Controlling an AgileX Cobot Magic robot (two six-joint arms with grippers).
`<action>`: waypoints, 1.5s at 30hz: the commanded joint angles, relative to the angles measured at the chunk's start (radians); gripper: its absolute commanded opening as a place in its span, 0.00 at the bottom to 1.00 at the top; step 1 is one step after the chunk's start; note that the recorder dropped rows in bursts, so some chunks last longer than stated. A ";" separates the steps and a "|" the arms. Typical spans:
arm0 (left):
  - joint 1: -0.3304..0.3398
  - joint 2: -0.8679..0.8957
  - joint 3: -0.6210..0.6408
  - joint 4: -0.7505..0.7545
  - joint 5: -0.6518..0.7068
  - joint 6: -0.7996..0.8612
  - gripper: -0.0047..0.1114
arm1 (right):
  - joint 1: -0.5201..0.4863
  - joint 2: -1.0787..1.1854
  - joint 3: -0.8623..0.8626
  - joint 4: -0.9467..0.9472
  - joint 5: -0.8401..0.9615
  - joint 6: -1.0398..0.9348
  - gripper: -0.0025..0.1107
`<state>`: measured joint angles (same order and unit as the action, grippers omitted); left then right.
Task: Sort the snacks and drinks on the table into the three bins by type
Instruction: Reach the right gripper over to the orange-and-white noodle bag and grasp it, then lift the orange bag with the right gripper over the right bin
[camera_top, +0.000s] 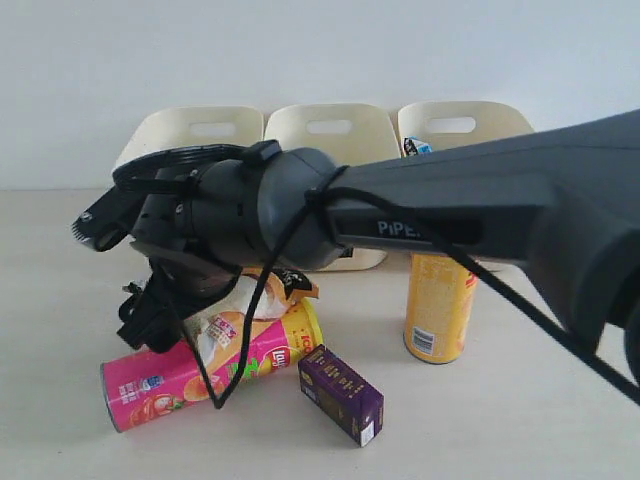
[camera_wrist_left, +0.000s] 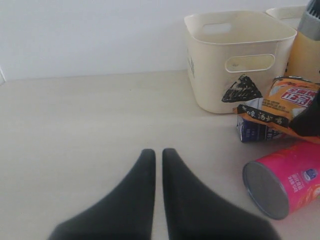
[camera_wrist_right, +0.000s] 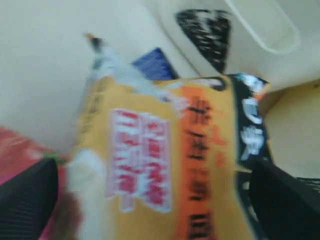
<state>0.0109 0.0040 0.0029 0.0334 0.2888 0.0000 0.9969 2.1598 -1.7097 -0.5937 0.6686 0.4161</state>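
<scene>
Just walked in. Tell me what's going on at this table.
The right hand reaches across to the pile on the left, its fingers either side of the orange-white bag, which lies on the pink chip tube; it is still open and not gripping. The left hand is shut and empty above the table. The yellow chip tube stands upright and the purple carton lies in front, both outside the three bins at the back.
</scene>
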 joint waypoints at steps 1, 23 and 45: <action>0.002 -0.004 -0.003 0.000 -0.004 0.000 0.08 | -0.043 0.013 -0.008 -0.012 -0.015 0.029 0.86; 0.002 -0.004 -0.003 0.000 -0.004 0.000 0.08 | -0.082 0.052 -0.008 -0.006 0.015 -0.015 0.34; 0.002 -0.004 -0.003 0.000 -0.004 0.000 0.08 | 0.136 -0.058 -0.008 -0.459 0.357 -0.100 0.02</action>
<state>0.0109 0.0040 0.0029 0.0334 0.2888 0.0000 1.0958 2.1206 -1.7214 -0.9534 0.9739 0.3066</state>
